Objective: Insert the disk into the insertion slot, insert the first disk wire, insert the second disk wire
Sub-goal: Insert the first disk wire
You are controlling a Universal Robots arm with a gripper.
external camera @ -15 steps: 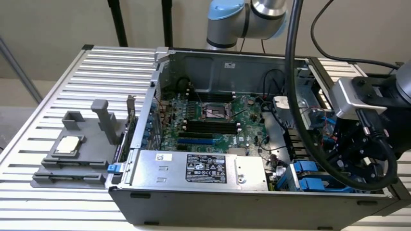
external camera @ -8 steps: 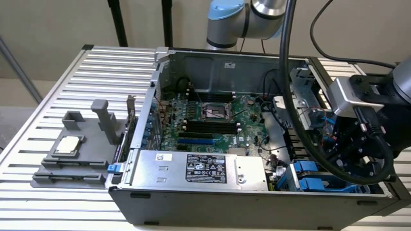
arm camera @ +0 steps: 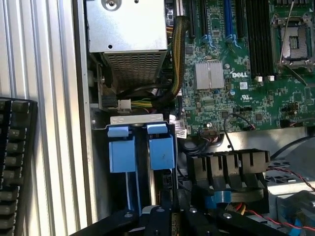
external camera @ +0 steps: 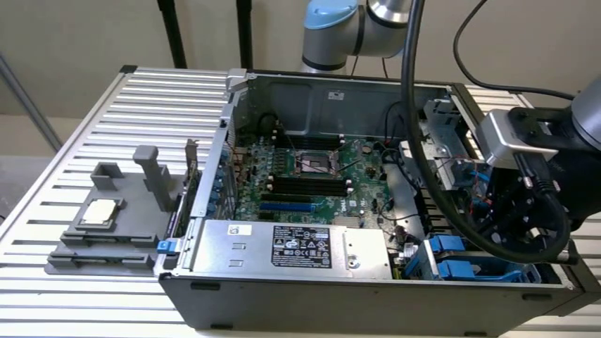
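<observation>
The insertion slot (external camera: 452,259) is the drive cage with bright blue latch tabs in the open computer case's front corner, at the exterior view's right. In the wrist view two blue tabs (arm camera: 121,150) stand side by side over dark bays, beside the power supply. The disk's silver body and white label are hidden. My black gripper (external camera: 521,215) hangs just above and behind the cage, inside the case's right side; its black frame (arm camera: 172,219) lies close over the bays. Red and blue wires (external camera: 472,191) run next to the gripper, and thin red wires (arm camera: 295,216) cross the case floor.
A silver power-supply box with a black label (external camera: 295,246) fills the case front. The motherboard (external camera: 310,176) lies behind it. A grey metal bracket cage (external camera: 441,130) stands at the back right. A black ribbed plastic duct (arm camera: 229,164) sits beside the bays. A grey fixture (external camera: 108,225) rests outside, left.
</observation>
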